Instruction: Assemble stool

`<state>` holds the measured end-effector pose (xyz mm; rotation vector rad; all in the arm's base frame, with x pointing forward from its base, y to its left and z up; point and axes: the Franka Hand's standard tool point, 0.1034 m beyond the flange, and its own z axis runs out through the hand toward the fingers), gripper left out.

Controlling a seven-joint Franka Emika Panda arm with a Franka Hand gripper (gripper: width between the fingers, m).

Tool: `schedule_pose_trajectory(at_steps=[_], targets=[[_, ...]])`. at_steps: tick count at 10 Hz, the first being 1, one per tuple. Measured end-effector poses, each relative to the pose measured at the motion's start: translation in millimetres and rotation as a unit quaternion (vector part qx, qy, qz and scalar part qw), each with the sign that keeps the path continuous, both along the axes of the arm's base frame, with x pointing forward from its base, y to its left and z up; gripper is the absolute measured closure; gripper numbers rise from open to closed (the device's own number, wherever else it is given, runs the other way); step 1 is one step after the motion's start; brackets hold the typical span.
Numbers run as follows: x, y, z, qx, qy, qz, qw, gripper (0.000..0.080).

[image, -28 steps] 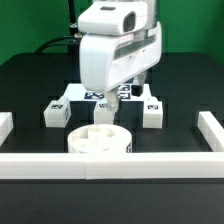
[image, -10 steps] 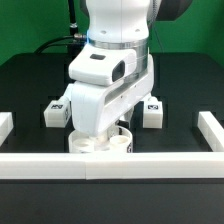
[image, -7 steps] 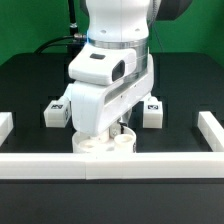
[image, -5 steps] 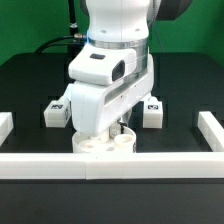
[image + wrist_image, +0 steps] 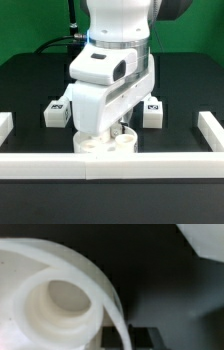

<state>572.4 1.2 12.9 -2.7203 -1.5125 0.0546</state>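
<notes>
The round white stool seat [image 5: 98,145] lies just behind the front rail, partly covered by the arm. My gripper [image 5: 119,130] reaches down onto its rim. In the wrist view the seat [image 5: 55,303] fills the left half of the picture, showing a round socket. A thin wall of it runs between the two dark fingers [image 5: 146,336] of my gripper [image 5: 122,336], which is shut on that wall. One white leg [image 5: 55,112] stands at the exterior view's left of the arm and another leg [image 5: 152,113] at its right, both bearing tags.
White border rails frame the black table: a long front rail [image 5: 110,166], a short rail [image 5: 5,125] at the exterior view's left and another rail [image 5: 210,130] at its right. The bulky white arm [image 5: 110,70] hides the table's middle.
The arm has come forward and down from above onto the seat. Over the last second the jaws closed on the seat's wall; now the gripper is moving.
</notes>
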Motion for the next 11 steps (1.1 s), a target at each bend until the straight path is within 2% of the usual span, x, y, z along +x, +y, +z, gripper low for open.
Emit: schedule_pose_trajectory(at_steps=[1, 5, 11], targets=[[-0.4, 18.6, 0.3, 0.001, 0.001, 0.013, 1.000, 0.0771], [0.7, 63.8, -0.9, 0.005, 0.001, 0.035, 0.999, 0.0771], [2.5, 90.2, 1.1, 0.005, 0.007, 0.008, 1.000, 0.0771]])
